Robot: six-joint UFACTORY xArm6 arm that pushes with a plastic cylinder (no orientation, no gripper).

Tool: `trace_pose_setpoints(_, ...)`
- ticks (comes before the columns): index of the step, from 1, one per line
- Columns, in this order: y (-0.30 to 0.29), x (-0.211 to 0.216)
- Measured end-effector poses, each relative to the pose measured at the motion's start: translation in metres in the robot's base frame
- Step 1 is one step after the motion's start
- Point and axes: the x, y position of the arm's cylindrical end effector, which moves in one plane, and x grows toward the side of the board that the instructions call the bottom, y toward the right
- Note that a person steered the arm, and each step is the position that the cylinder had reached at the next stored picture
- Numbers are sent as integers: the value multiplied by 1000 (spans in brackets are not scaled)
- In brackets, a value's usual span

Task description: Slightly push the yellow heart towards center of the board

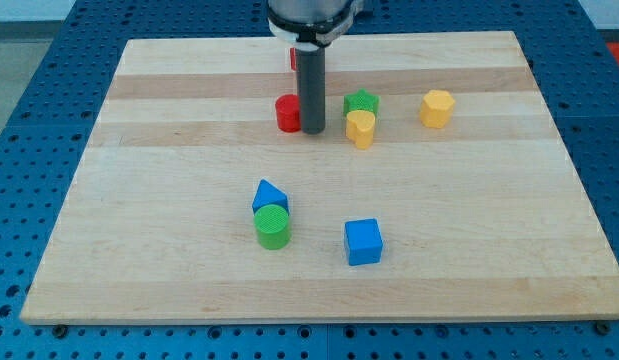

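Note:
The yellow heart (361, 128) lies above the board's middle, touching the green star (361, 102) just above it. My tip (313, 131) stands to the heart's left, a small gap away, and right next to the red cylinder (287, 113) on its left. A red block (293, 58) is mostly hidden behind the rod near the view's top.
A yellow hexagon block (437, 108) sits to the right of the star. A blue triangle (269, 194) touches a green cylinder (272, 228) below the middle, with a blue cube (363, 241) to their right. The wooden board (139, 200) lies on a blue perforated table.

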Motion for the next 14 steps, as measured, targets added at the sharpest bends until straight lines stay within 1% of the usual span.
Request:
trace_pose_setpoints(1, 0, -15)
trace_pose_setpoints(2, 0, -18)
trace_pose_setpoints(5, 57, -18)
trace_pose_setpoints(6, 66, -18)
trace_pose_setpoints(9, 60, -17)
trace_pose_setpoints(11, 59, -1)
trace_pose_setpoints(14, 59, 9)
